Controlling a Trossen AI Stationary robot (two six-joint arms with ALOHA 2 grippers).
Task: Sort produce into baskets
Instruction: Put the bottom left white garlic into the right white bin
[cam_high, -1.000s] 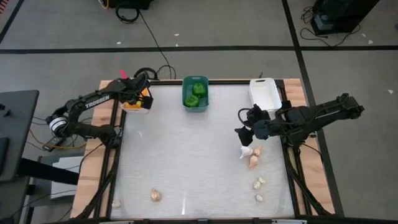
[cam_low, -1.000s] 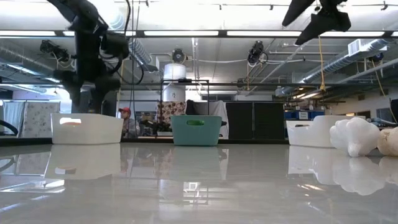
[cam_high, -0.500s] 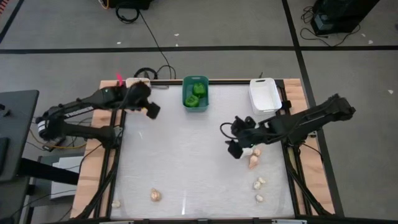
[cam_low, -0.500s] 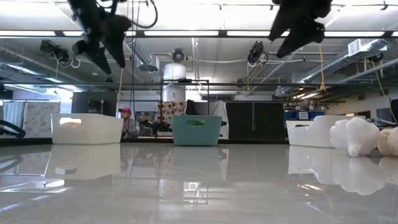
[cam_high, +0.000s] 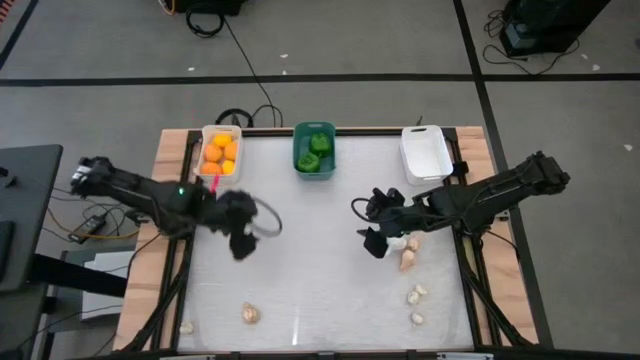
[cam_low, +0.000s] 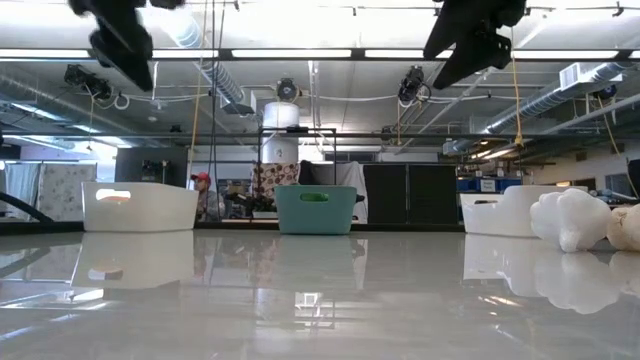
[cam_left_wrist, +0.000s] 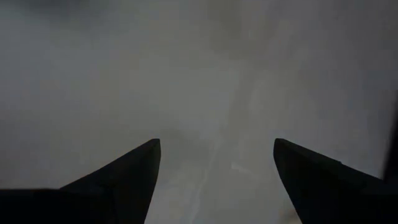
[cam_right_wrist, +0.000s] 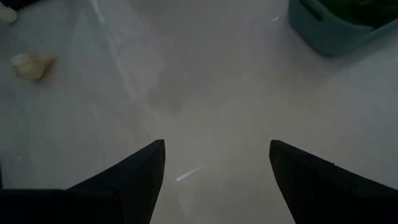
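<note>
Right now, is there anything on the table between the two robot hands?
No. In the high view, the table between the left gripper and right gripper is bare; garlic bulbs lie past the right one.

A grey floor (cam_high: 330, 40) crossed by dark tape lines (cam_high: 300, 77) surrounds the table. Black cables (cam_high: 245, 70) trail off toward 12 o'clock. Beyond, long ceiling lights (cam_low: 300, 53) glow above exposed pipes (cam_low: 560, 100), dark cabinets (cam_low: 410, 193) and a seated person (cam_low: 203, 192).
</note>
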